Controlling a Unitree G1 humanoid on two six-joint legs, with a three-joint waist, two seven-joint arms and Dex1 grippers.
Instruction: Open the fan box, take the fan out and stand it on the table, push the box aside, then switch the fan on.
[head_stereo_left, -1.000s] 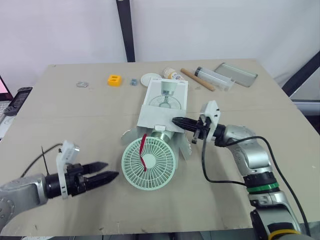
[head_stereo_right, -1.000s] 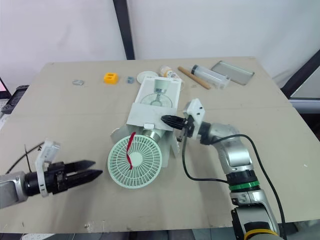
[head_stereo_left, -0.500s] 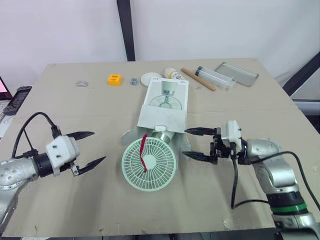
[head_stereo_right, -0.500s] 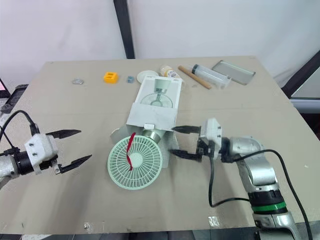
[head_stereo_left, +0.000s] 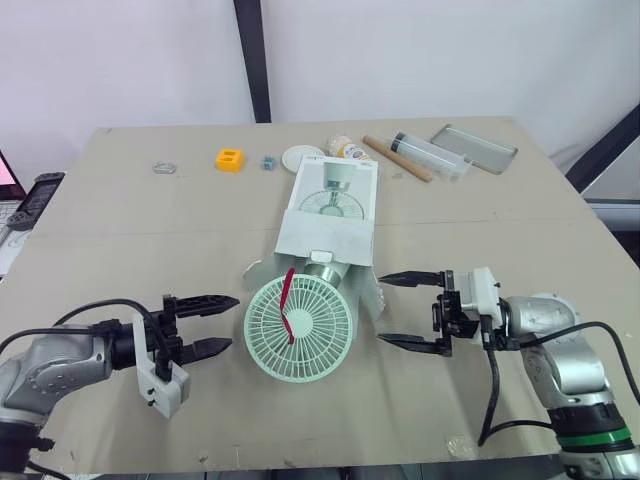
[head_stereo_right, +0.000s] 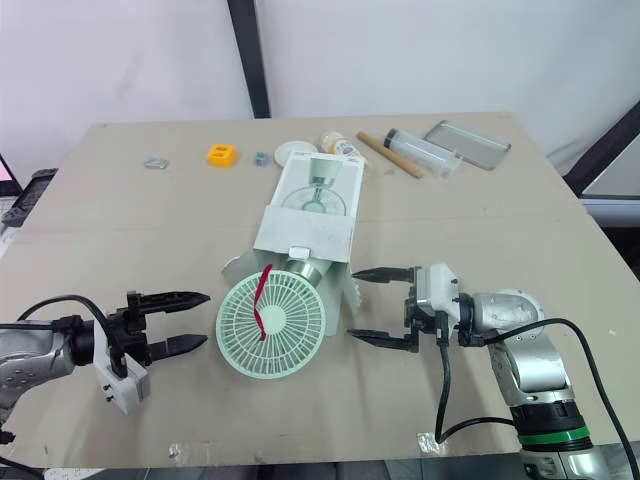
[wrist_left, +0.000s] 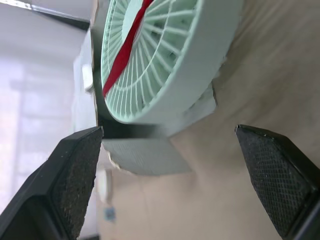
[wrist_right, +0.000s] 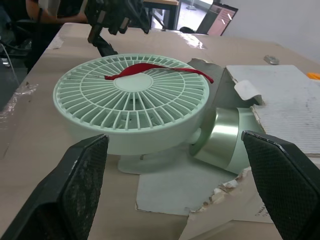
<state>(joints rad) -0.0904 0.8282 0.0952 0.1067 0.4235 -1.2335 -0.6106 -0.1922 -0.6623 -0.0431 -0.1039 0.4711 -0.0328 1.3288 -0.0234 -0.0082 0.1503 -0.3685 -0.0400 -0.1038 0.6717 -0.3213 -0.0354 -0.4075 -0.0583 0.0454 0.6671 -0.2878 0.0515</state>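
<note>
Tan table (head_stereo_left: 120, 220) with a white wall behind it. Low over the table, the left gripper (head_stereo_left: 233, 322) has its two black fingers apart and holds nothing. Its tips point at the fan (head_stereo_left: 300, 327). They are just beside the fan's left edge but do not touch it.

The right gripper (head_stereo_left: 381, 308) is on the other side of the fan. Its fingers are wide apart and it is empty too. Its tips are near the fan's right edge and a torn box flap.

The fan is pale green and lies flat with its round grille facing up. A red ribbon (head_stereo_left: 287, 300) lies across the grille. The fan's foot end is still at the open mouth of the box (head_stereo_left: 330, 215).

The box is white, lies flat behind the fan and has a fan picture on top. Its flaps are spread out under the fan.

Far back on the table are a yellow block (head_stereo_left: 230, 159), a white round lid (head_stereo_left: 298, 157), a wooden stick (head_stereo_left: 394, 158), a clear tube (head_stereo_left: 430, 155) and a metal tray (head_stereo_left: 475, 148).
</note>
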